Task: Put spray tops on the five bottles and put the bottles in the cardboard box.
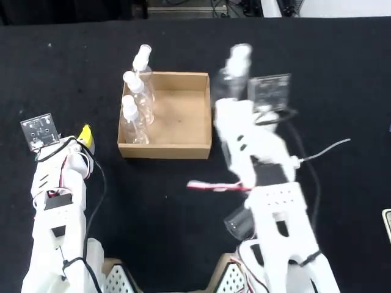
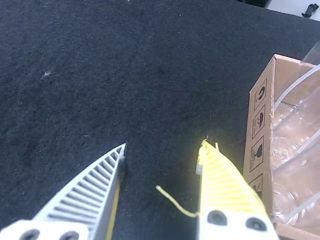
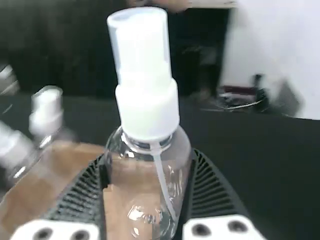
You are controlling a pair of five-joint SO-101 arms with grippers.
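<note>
It looks like a robotics lab. Two arms (image 1: 275,213) stand at a black-clothed table (image 1: 153,201). Cables (image 1: 223,7) lie behind it.

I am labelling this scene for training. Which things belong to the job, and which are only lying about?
Job: cardboard box; three topped bottles inside it; topped bottle in the right gripper; topless bottle by the right arm; loose spray top on the table.
Lying about: pale object at the table's right edge.

White plastic left arm (image 1: 55,207) and right arm (image 1: 278,207) carry black cables (image 1: 67,264) (red wires (image 1: 61,178) too). Left gripper (image 2: 164,150): one white ribbed finger (image 2: 95,190), one yellow, both screwed on. Right gripper (image 3: 148,157): black ribbed fingers (image 3: 80,192).
</note>
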